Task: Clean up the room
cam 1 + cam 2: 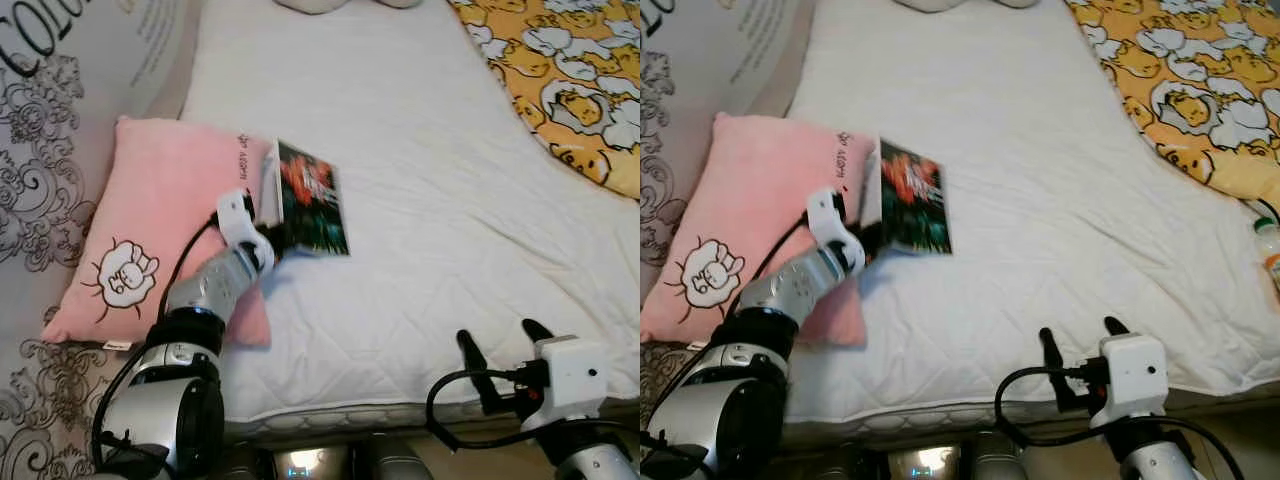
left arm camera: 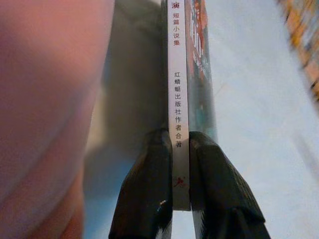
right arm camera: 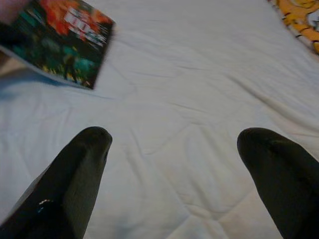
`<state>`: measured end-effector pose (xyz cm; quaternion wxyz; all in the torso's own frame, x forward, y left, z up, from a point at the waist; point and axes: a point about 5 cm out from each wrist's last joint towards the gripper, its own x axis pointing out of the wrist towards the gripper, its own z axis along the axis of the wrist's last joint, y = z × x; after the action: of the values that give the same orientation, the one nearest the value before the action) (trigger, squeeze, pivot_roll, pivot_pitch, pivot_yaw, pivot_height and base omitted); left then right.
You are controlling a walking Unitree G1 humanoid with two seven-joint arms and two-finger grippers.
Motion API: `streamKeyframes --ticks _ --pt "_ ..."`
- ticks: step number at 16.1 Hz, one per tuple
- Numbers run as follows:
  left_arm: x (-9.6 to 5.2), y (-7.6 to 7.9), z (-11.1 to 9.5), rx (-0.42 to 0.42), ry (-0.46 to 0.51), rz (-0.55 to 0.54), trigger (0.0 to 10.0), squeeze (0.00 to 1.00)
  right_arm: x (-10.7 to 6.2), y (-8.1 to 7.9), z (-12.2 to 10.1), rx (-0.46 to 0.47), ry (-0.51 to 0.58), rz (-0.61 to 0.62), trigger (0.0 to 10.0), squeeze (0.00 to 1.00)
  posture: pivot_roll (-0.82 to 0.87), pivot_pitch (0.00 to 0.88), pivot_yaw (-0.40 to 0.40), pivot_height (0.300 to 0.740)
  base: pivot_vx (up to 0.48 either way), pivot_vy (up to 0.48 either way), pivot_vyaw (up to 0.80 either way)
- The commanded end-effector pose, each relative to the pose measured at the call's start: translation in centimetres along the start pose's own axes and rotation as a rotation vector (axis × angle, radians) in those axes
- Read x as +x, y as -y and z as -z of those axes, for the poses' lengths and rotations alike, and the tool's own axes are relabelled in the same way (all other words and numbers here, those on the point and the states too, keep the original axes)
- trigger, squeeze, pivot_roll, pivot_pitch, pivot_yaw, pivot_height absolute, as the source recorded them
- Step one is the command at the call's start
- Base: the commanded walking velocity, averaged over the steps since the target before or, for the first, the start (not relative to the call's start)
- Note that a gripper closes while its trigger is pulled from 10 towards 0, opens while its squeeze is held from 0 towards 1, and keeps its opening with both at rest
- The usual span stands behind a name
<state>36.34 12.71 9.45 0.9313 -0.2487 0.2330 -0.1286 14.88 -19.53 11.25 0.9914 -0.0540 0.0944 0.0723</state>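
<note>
A paperback book (image 1: 312,198) with a dark green and red cover is held just above the white mattress (image 1: 420,180), next to a pink pillow (image 1: 150,230). My left gripper (image 1: 270,245) is shut on the book, its two black fingers (image 2: 149,189) pinching the white spine (image 2: 178,99) near the bottom end. The book (image 3: 60,42) hangs slightly tilted, casting a shadow on the sheet. Over the bed's near edge my right gripper (image 1: 505,355) stands open, nothing between its fingers (image 3: 75,174).
An orange blanket (image 1: 570,80) with white cartoon prints covers the bed's far right corner. A small bottle (image 1: 1270,250) lies at the right edge. A patterned grey wall covering (image 1: 40,150) runs along the left. A pale cushion (image 1: 330,5) sits at the bed's head.
</note>
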Motion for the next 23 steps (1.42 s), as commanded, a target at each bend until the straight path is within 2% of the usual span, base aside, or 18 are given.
streamKeyframes --ticks 1,2,3,4,5,6,7,8,9,11,13,15,16,19,21,22,23 --pt "0.1 -0.3 1.6 0.044 -0.068 -0.010 10.0 0.00 -0.2 0.1 0.5 0.002 -0.019 -0.007 10.0 0.00 -0.30 0.145 -0.015 0.736 0.000 0.000 0.00" --pt "0.1 -0.5 1.8 0.068 -0.079 -0.023 10.0 0.00 -0.1 0.1 0.6 0.001 -0.021 -0.010 10.0 0.00 -0.30 0.145 -0.015 0.736 0.000 0.000 0.00" --pt "0.1 -0.7 1.9 0.098 -0.078 -0.032 10.0 0.18 -0.1 0.1 0.6 0.001 -0.021 -0.011 10.0 0.00 -0.30 0.145 -0.014 0.736 0.000 0.000 0.00" --pt "0.0 -1.1 1.9 0.201 -0.070 -0.058 10.0 1.00 -0.1 0.0 0.7 0.002 -0.024 -0.013 10.0 0.00 -0.30 0.143 -0.013 0.736 0.000 0.000 0.00" --pt "0.0 -1.1 1.8 0.212 -0.069 -0.057 10.0 1.00 -0.1 0.0 0.7 0.002 -0.024 -0.013 10.0 0.00 -0.30 0.143 -0.013 0.736 0.000 0.000 0.00" --pt "0.1 -0.7 1.1 0.364 -0.049 -0.060 10.0 1.00 -0.1 0.0 0.8 0.001 -0.027 -0.014 10.0 0.00 -0.30 0.141 -0.011 0.736 0.000 0.000 0.00" --pt "0.2 -0.3 0.9 0.372 -0.045 -0.053 10.0 1.00 -0.1 0.0 0.9 0.000 -0.028 -0.014 10.0 0.00 -0.30 0.139 -0.010 0.736 0.000 0.000 0.00" --pt "0.2 -0.1 0.5 0.455 -0.033 -0.057 10.0 1.00 0.0 0.1 0.9 -0.001 -0.027 -0.013 10.0 0.00 -0.30 0.135 -0.009 0.736 0.000 0.000 0.00" --pt "0.3 0.0 0.4 0.480 -0.028 -0.053 10.0 1.00 0.0 0.1 0.9 -0.002 -0.026 -0.013 10.0 0.00 -0.30 0.135 -0.009 0.736 0.000 0.000 0.00" --pt "0.2 0.5 -0.3 0.618 -0.009 -0.047 10.0 1.00 0.3 0.0 0.9 0.000 -0.018 -0.014 10.0 0.00 -0.29 0.128 -0.005 0.736 0.000 0.000 0.00" --pt "-0.2 1.1 -1.4 0.701 0.040 -0.035 10.0 1.00 0.8 -0.1 1.0 0.005 -0.010 -0.018 10.0 0.00 -0.27 0.115 -0.003 0.736 0.000 0.000 0.00" --pt "-0.6 1.7 -2.9 0.849 0.099 -0.027 10.0 1.00 1.6 -0.5 1.1 0.012 0.004 -0.030 10.0 0.00 -0.25 0.095 0.002 0.736 0.000 0.000 0.00" --pt "-0.7 1.8 -3.1 0.891 0.100 -0.020 10.0 1.00 1.9 -0.6 1.1 0.015 0.008 -0.032 10.0 0.00 -0.24 0.089 0.004 0.736 0.000 0.000 0.00" --pt "-1.2 2.1 -3.1 0.937 0.080 0.000 10.0 1.00 2.7 -0.7 1.1 0.013 0.019 -0.046 10.0 0.00 -0.22 0.061 0.009 0.736 0.000 0.000 0.00" --pt "-2.5 1.9 -2.8 0.921 0.077 -0.003 10.0 1.00 4.1 -0.8 1.2 0.011 0.044 -0.058 10.0 0.00 -0.19 0.000 0.023 0.736 0.000 0.000 0.00" --pt "-3.0 1.9 -2.9 0.909 0.093 -0.002 10.0 1.00 4.5 -0.9 1.1 0.012 0.057 -0.060 10.0 0.00 -0.18 0.000 0.024 0.736 0.000 0.000 0.00" --pt "-4.2 2.1 -3.5 0.872 0.183 -0.020 10.0 0.00 5.4 -0.9 0.5 0.016 0.092 -0.060 10.0 0.00 -0.16 0.000 0.030 0.736 0.000 0.000 0.00"
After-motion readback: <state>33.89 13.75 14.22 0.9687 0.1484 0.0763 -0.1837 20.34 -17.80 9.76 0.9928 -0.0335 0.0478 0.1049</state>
